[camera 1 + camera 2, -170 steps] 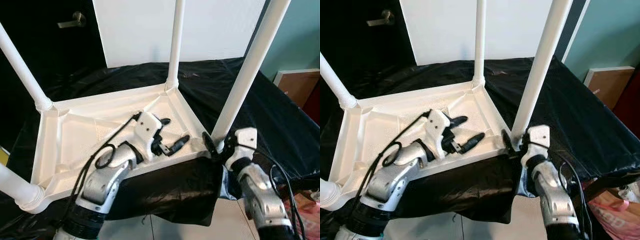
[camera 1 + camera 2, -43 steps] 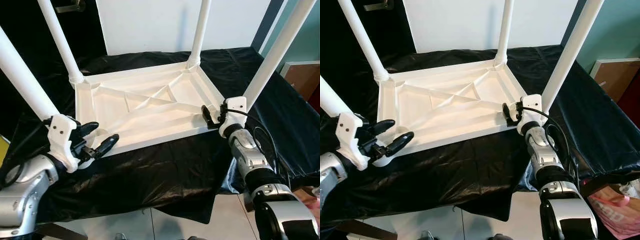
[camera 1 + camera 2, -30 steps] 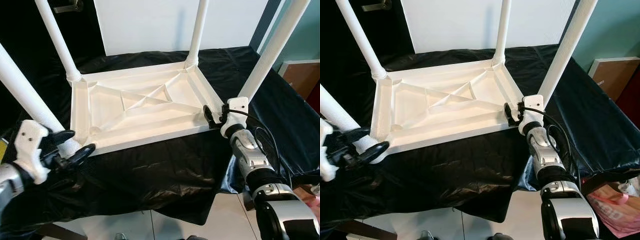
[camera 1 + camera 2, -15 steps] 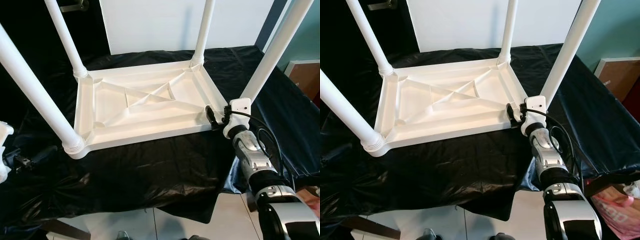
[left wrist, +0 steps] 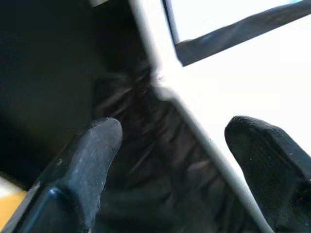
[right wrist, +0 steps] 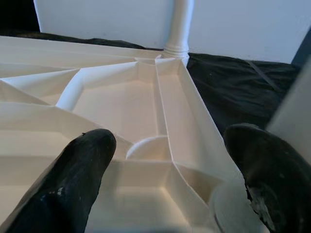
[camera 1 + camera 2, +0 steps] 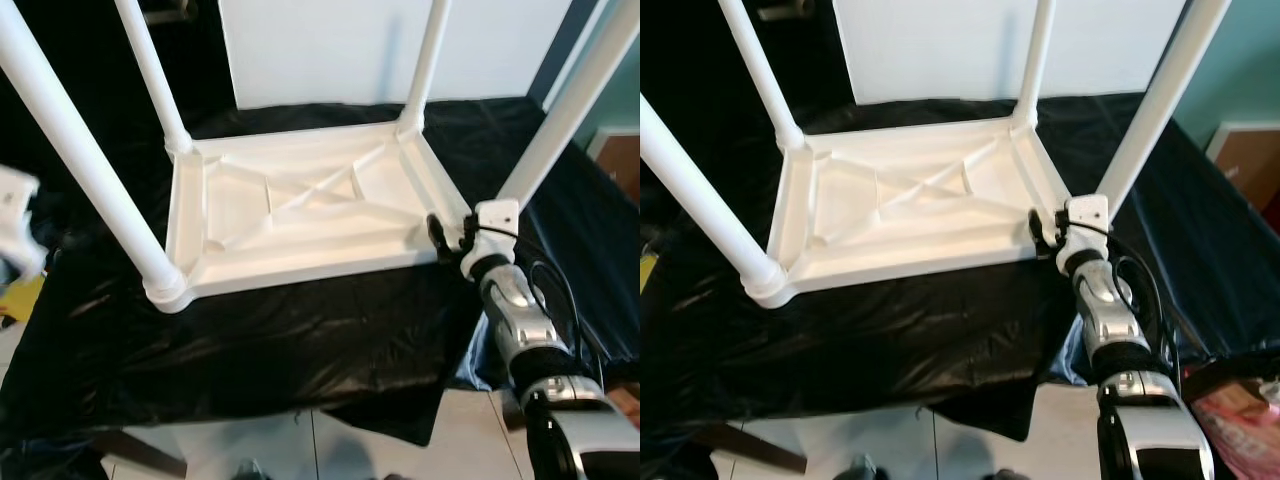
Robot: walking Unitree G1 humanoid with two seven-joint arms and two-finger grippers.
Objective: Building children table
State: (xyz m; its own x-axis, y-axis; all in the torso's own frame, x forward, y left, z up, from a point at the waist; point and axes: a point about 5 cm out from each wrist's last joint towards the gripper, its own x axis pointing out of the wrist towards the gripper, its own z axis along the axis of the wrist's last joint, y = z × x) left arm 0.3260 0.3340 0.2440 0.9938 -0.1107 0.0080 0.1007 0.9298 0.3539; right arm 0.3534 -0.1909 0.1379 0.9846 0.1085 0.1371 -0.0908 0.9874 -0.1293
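The white children's table lies upside down on a black cloth, with its legs standing up. Its near left leg and near right leg are the closest to me. My right gripper rests at the near right corner; in the right wrist view it stands open with that corner of the ribbed underside between its fingers. My left arm's white wrist housing is blurred at the far left, apart from the table. In the left wrist view my left gripper is open and holds nothing.
The black cloth hangs over the support's front edge, above a tiled floor. A white panel stands behind the table. A wooden piece and a pink bag are at the right, and something yellow is at the left.
My left gripper has drawn back to the left, past the near left leg. The right gripper stays at the near right corner. The camera has shifted slightly.
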